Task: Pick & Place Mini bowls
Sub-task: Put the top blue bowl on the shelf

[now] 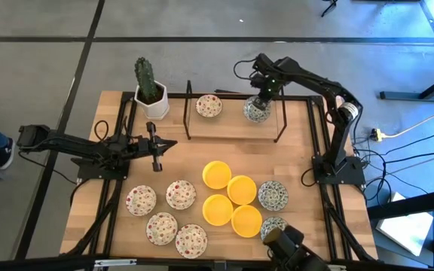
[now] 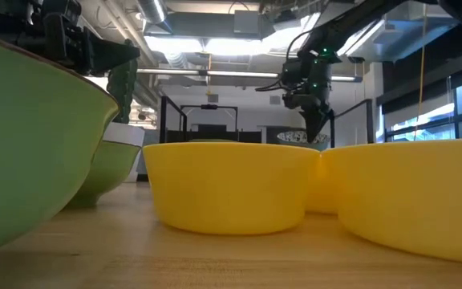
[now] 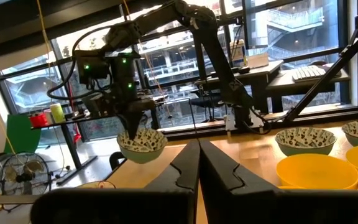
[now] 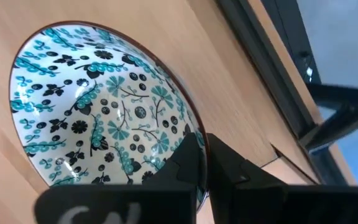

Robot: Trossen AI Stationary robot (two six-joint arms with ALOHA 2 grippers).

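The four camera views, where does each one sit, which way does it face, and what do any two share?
High view: overhead, straight down on the table; both arms show, right end effector shut on the green-patterned bowl.
Low view: table height, level past the yellow bowls; the right arm descends at the back.
Left wrist view: on the left arm, across the table; its own shut left end effector shows below.
Right wrist view: on the right arm, down into the held bowl.
Shared: the left wrist and high views both show the right arm holding that bowl.
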